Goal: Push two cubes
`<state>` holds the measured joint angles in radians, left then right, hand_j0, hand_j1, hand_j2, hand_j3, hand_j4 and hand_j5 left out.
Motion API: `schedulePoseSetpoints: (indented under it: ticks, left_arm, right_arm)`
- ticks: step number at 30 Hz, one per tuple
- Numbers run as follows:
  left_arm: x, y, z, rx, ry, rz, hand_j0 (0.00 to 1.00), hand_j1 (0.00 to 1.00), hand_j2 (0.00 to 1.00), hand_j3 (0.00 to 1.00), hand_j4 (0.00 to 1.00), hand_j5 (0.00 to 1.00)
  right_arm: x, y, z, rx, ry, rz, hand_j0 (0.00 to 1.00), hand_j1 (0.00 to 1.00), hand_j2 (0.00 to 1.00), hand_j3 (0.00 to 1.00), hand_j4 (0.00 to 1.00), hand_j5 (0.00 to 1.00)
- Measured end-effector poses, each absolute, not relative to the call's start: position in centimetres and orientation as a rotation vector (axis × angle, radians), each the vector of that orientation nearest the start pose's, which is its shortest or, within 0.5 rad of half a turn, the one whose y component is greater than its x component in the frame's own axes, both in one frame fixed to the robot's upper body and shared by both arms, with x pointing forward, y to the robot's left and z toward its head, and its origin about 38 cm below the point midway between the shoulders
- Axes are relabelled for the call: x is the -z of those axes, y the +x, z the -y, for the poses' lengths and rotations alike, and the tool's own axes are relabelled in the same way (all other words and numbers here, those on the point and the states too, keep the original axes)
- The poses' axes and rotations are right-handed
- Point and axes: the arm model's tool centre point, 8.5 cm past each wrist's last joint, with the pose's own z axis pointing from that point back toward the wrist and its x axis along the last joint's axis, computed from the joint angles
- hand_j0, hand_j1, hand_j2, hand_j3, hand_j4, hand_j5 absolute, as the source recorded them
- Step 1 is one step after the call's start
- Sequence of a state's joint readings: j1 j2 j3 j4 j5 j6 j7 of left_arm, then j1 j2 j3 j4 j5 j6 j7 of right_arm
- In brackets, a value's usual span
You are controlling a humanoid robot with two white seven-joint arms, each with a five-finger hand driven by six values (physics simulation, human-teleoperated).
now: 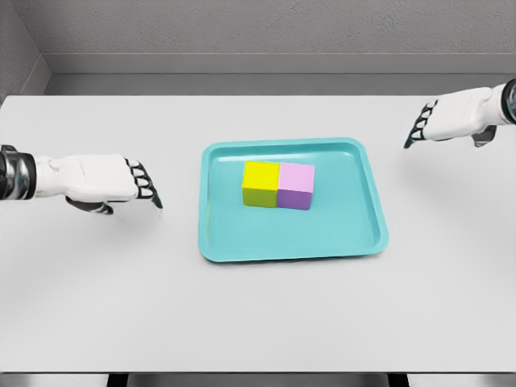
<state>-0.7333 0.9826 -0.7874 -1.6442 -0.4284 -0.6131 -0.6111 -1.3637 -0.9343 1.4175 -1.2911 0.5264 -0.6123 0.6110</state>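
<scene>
Since yellow cube (260,184) and pink cube (296,185) sit face to face, touching, mid teal tray (226,242) on the tabletop (97,306), looks like push done, or nearly; left hand (121,181) well clear left of tray, fingers relaxed, holding nothing; right hand (439,121) well clear at upper right, fingers loose, empty; judging nothing left but parking arms.

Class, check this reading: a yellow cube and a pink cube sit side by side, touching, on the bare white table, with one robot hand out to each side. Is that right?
Not quite. The yellow cube and pink cube sit touching inside the teal tray, not on the bare table. The head view shows this. The left hand and right hand are indeed out to each side.
</scene>
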Motion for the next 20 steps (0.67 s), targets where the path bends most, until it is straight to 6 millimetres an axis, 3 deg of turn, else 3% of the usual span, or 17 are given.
schedulePoseSetpoints:
  ticks: [20]
  left_arm:
    - [-23.6,40.0,-29.5,-3.128,-0.537,-1.557,1.00,1.00,1.00,1.00,1.00,1.00]
  right_arm:
    - [-28.6,48.4,34.5,-2.546,-0.694,0.677,1.00,1.00,1.00,1.00,1.00,1.00]
